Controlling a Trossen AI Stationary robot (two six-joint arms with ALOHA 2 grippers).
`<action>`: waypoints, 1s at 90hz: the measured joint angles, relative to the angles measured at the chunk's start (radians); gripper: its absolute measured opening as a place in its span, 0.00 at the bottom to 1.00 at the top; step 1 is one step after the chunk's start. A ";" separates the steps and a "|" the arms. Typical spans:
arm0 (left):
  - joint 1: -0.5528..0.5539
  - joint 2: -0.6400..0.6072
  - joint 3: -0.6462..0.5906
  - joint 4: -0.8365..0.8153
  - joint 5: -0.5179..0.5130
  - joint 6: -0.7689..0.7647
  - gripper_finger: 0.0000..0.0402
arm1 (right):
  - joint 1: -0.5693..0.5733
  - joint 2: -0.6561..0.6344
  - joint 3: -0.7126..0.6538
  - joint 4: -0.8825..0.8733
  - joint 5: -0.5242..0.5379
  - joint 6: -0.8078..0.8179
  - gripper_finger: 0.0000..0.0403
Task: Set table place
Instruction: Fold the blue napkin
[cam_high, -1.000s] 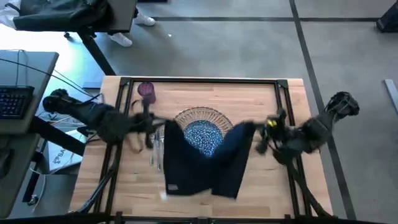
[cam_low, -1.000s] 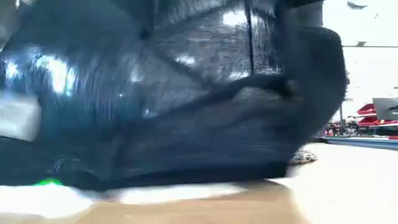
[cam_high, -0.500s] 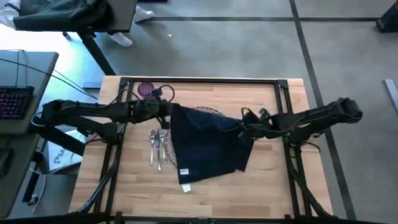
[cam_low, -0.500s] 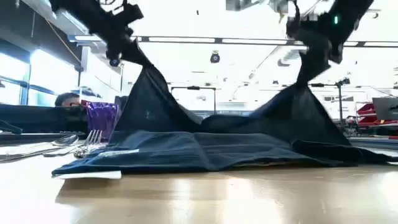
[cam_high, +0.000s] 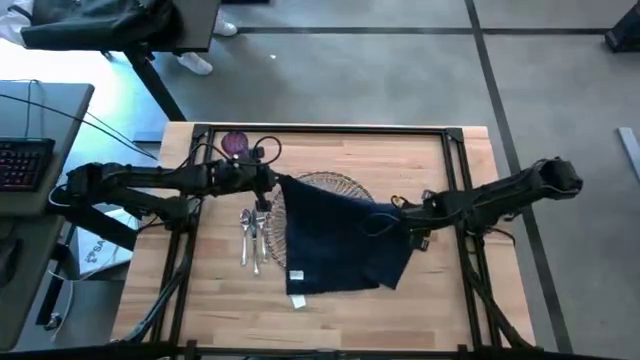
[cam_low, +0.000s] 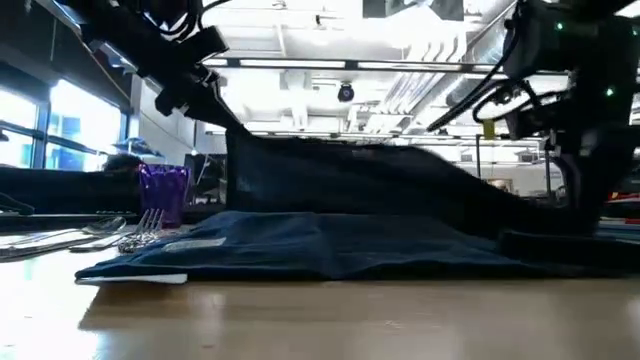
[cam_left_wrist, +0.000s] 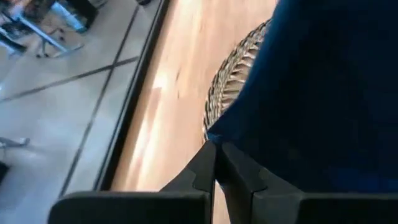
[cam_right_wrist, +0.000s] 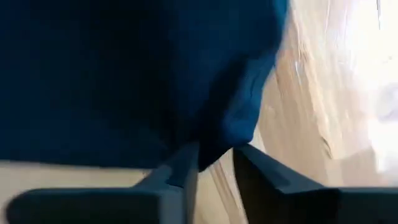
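wooden table (cam_high: 440, 290): charger (cam_high: 330, 182), napkin (cam_high: 335, 245), cutlery (cam_high: 252, 235)

navy napkin (cam_high: 335, 238); tan woven wicker charger (cam_high: 330, 182); purple cup (cam_high: 236, 144); silver cutlery (cam_high: 253, 232); pale wood table (cam_high: 400, 160)

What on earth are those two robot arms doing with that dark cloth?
Both arms are handling a navy cloth napkin spread over the wooden table. The left gripper pinches one corner at the far side, and the right gripper is open at the opposite corner, with the cloth stretched between them. It covers most of a round woven wicker charger. A silver fork, knife and spoon lie beside the cloth, and a small purple cup stands near the far edge.
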 joint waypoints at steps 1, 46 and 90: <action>0.000 0.000 0.000 0.000 -0.001 -0.004 0.00 | -0.002 -0.001 0.006 0.002 0.001 -0.005 0.30; 0.041 0.000 0.000 -0.034 -0.113 -0.012 0.00 | -0.003 0.014 0.087 0.489 -0.421 -0.290 0.50; 0.043 0.000 0.001 -0.056 -0.120 -0.003 0.00 | 0.360 0.442 0.095 0.596 -0.363 -0.062 0.26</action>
